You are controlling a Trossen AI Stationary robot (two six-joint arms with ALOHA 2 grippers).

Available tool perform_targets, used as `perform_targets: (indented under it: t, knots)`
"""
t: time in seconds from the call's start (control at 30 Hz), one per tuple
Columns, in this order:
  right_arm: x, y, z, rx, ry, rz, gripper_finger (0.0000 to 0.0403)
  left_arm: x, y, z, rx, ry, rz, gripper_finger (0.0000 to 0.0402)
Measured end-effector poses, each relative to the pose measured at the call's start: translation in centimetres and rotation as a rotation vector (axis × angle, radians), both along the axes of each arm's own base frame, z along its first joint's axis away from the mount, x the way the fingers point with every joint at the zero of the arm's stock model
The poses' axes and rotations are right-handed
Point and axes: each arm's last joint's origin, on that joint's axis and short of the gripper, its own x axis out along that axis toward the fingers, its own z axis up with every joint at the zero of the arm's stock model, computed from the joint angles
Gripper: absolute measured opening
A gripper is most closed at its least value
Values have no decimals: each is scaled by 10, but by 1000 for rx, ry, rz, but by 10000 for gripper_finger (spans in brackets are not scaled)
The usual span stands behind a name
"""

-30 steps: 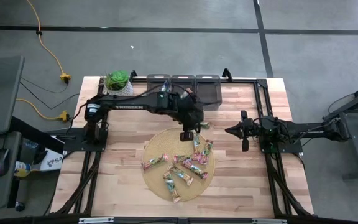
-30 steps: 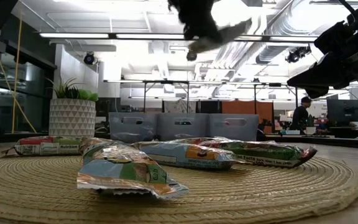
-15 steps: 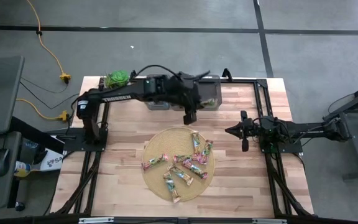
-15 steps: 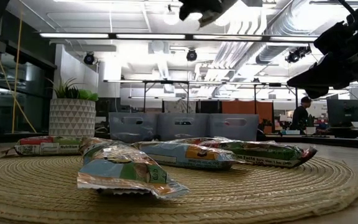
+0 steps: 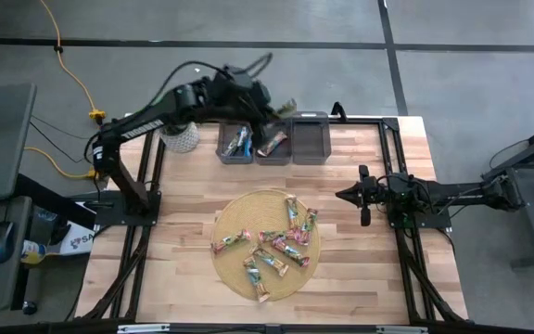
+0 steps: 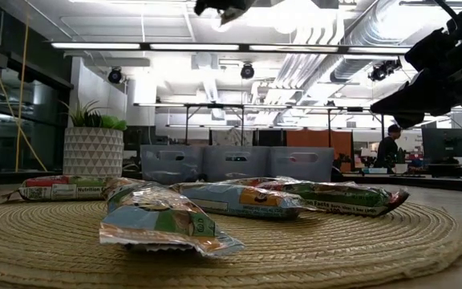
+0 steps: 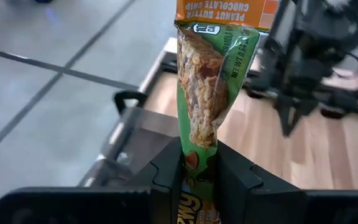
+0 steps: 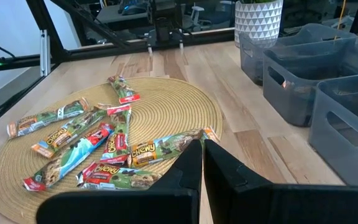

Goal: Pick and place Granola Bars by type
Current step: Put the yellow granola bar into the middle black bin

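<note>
top of the held granola bar [image 7: 211, 81] cut off by the left wrist picture's edge, its lower end hidden between the left gripper [image 7: 199, 177] fingers, bin contents [image 5: 239, 142] too small to read, left arm blurred overhead

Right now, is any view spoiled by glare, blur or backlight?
Low view: bright ceiling lights backlight the left gripper and right gripper into dark silhouettes; the granola bars on the woven mat stay readable. High view: evenly lit, left arm slightly smeared. Left wrist view: the held bar is sharp, floor behind soft. Right wrist view: clear.
</note>
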Motion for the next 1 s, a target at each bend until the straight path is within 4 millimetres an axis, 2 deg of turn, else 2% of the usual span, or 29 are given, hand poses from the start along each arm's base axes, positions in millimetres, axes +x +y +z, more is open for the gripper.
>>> perform_targets:
  t: [0.2, 0.3, 0.5, 0.57, 0.67, 1.0]
  knots:
    - [0, 0, 0, 0, 1, 0, 0, -11, 20, 12, 18, -94, 52, 67]
    - [0, 0, 0, 0, 1, 1, 0, -10, 34, 14, 0, -163, 141, 67]
    - [0, 0, 0, 0, 2, 0, 0, -4, 56, -6, -99, -256, 446, 67]
    - [0, 0, 0, 0, 2, 0, 0, -5, 65, -19, -150, -238, 529, 67]
    - [0, 0, 0, 0, 2, 0, 0, 6, 74, -41, -186, -229, 569, 67]
    - [0, 0, 0, 0, 2, 0, 0, 51, 100, -153, -384, 54, 660, 67]
